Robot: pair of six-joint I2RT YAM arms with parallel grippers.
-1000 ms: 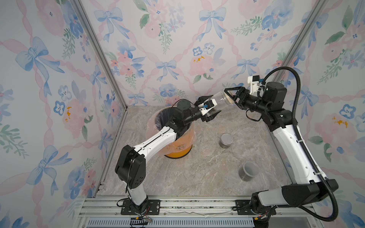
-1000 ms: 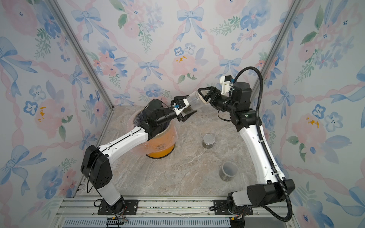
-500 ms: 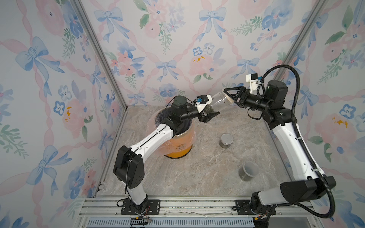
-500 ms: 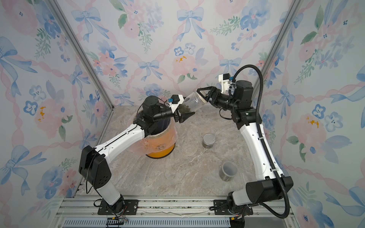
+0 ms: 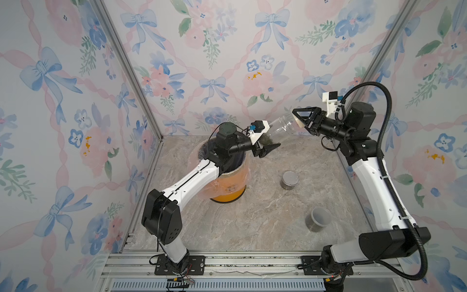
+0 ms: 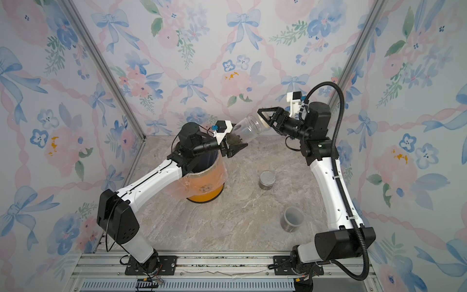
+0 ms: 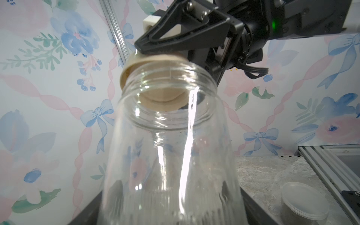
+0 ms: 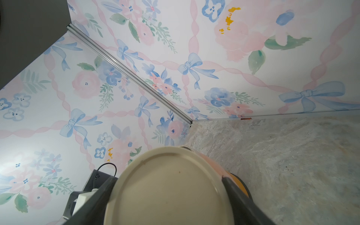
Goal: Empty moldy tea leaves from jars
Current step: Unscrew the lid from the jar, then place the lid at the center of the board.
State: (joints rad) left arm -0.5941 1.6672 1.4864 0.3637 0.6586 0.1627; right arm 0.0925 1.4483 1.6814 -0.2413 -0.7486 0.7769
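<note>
I find no text, label, brand or number that I can read in any of my views; the one faint dark mark on the side of the orange bin (image 5: pixel 228 194) is too blurred to make out.

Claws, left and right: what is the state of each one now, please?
Left claw: closed on the base of the clear jar, holding it tilted.
Right claw: closed on the beige lid at the jar's mouth.
</note>
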